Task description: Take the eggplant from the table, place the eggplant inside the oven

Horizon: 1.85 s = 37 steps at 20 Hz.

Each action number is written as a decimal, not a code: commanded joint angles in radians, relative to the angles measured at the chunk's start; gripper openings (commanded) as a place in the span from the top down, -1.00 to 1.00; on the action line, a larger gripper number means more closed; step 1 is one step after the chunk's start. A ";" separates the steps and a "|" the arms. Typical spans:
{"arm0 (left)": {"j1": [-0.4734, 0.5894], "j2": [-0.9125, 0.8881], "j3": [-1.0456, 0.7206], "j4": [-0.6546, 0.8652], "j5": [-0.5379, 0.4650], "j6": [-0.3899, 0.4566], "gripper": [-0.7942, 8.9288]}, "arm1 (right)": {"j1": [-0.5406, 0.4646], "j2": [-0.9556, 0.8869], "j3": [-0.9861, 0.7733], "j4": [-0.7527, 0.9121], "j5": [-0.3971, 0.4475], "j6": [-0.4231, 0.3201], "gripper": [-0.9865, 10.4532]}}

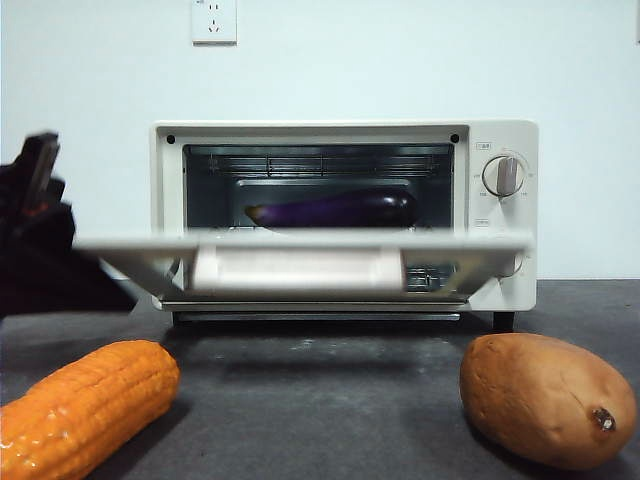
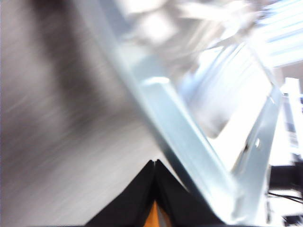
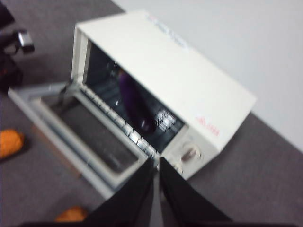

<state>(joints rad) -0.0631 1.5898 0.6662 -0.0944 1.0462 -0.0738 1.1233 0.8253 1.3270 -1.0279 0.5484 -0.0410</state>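
Note:
The dark purple eggplant (image 1: 335, 209) lies lengthwise on the wire rack inside the cream oven (image 1: 500, 140), and shows through the opening in the right wrist view as the eggplant (image 3: 135, 101). The oven door (image 1: 300, 243) hangs tilted partway up, half open. My left gripper (image 2: 155, 161) is shut and empty, close beside the door's edge (image 2: 180, 137); its view is blurred. From the front it is the dark shape (image 1: 35, 190) left of the oven. My right gripper (image 3: 156, 160) hovers shut above the oven's front, holding nothing.
An orange corn cob (image 1: 85, 405) lies at the front left of the dark table (image 1: 320, 400), a brown sweet potato (image 1: 545, 398) at the front right. A white wall with a socket (image 1: 214, 20) stands behind the oven.

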 commanded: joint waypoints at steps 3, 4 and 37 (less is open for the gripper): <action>-0.013 0.013 0.065 0.087 0.081 -0.074 0.83 | 0.013 0.008 0.021 -0.095 -0.013 0.116 0.82; -0.011 0.013 0.085 0.097 0.081 -0.090 0.83 | 0.013 0.010 0.020 -0.118 -0.031 0.127 0.82; -0.334 -0.669 0.137 -0.227 -0.871 -0.016 0.83 | -0.587 -0.050 -0.458 0.351 -0.500 -0.038 0.82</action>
<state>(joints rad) -0.3923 0.9173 0.8017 -0.3309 0.1761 -0.0631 0.5312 0.7673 0.8635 -0.6746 0.0528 -0.0967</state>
